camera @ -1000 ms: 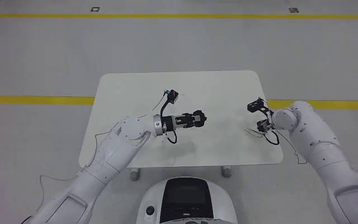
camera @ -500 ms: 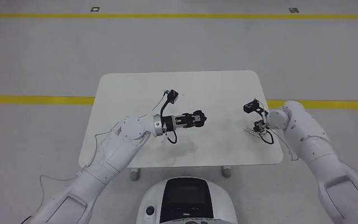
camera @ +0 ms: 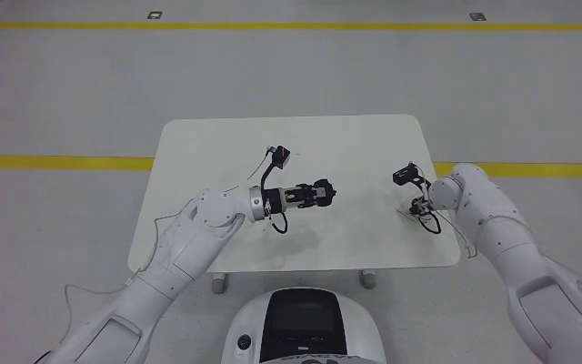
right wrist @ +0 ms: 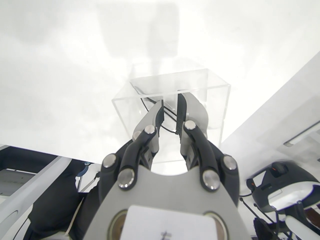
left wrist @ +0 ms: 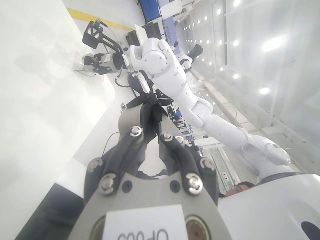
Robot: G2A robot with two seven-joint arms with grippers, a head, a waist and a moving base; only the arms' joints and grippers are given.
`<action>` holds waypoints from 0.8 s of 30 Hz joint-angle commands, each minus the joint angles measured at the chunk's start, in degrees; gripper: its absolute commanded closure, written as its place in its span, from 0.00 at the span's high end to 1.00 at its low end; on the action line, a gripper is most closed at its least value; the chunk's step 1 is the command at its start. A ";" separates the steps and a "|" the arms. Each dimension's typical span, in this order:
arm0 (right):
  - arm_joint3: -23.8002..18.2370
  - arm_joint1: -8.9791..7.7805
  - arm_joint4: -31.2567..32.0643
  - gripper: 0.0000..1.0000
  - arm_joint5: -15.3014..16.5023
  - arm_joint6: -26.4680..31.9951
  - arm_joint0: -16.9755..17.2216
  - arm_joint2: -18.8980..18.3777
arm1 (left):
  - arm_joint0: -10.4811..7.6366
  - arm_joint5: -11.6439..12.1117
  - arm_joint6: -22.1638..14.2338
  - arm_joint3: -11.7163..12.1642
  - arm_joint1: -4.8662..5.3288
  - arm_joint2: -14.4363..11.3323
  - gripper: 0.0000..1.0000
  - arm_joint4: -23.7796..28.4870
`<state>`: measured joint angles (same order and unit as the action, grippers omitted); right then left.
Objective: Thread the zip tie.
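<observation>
Fetching stage | right hand [right wrist: 170,116] parted inside clear box [right wrist: 215,106], straddling zip tie [right wrist: 168,129], ungripped | left hand [left wrist: 150,103] closed above desk [camera: 273,155] | threading judged not begun

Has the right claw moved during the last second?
Yes. The right claw shifted slightly inward from the right edge of the table.

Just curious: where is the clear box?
In the right wrist view, the clear box stands on the table near its right edge, with the right gripper inside it.
</observation>
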<state>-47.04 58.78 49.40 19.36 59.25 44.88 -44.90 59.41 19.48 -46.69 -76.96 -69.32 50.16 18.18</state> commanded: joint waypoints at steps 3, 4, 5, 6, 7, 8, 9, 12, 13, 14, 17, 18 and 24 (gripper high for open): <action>1.05 0.41 0.09 0.15 0.12 -0.52 -0.44 0.22 | 0.00 0.00 0.00 0.00 0.00 0.00 0.00 0.00; 1.20 0.46 0.08 0.15 0.12 -0.69 -0.50 0.22 | 0.00 0.00 0.00 0.00 0.00 0.00 0.00 0.00; 1.26 0.48 0.02 0.15 0.12 -0.92 -0.56 0.16 | 0.00 0.00 0.00 0.00 0.00 0.00 0.00 0.00; 1.22 0.47 0.01 0.16 0.12 -1.09 -0.57 0.10 | 0.00 0.00 0.00 0.00 0.00 0.00 0.00 0.00; 1.14 0.43 0.06 0.16 0.12 -1.14 -0.57 0.06 | 0.00 0.00 0.00 0.00 0.00 0.00 0.00 0.00; 1.04 0.38 0.15 0.16 0.12 -1.19 -0.56 -0.02 | 0.00 0.00 0.00 0.00 0.00 0.00 0.00 0.00; 0.90 0.31 0.22 0.16 0.12 -1.22 -0.52 -0.11 | 0.00 0.00 0.00 0.00 0.00 0.00 0.00 0.00; 0.24 -0.03 0.64 0.18 0.12 -1.26 -0.31 -0.57 | 0.00 0.00 0.00 0.00 0.00 0.00 0.00 0.00; 0.00 -0.17 0.79 0.19 0.12 -1.21 -0.23 -0.77 | 0.00 0.00 0.00 0.00 0.00 0.00 0.00 0.00; -0.38 -0.37 0.91 0.19 0.12 -1.09 -0.08 -1.05 | 0.00 0.00 0.00 0.00 0.00 0.00 0.00 0.00; -1.59 -0.94 1.15 0.20 0.12 -0.53 0.30 -1.75 | 0.00 0.00 0.00 0.00 0.00 0.00 0.00 0.00; -1.97 -1.13 1.13 0.21 0.12 -0.36 0.44 -1.97 | 0.00 0.00 0.00 0.00 0.00 0.00 0.00 0.00; -4.86 -2.35 1.34 0.30 0.12 1.37 1.51 -2.27 | 0.00 0.00 0.00 0.00 0.00 0.00 0.00 0.00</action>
<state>-51.49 56.62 50.68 19.48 60.20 46.23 -47.27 59.41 19.48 -46.69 -76.96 -69.32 50.16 18.18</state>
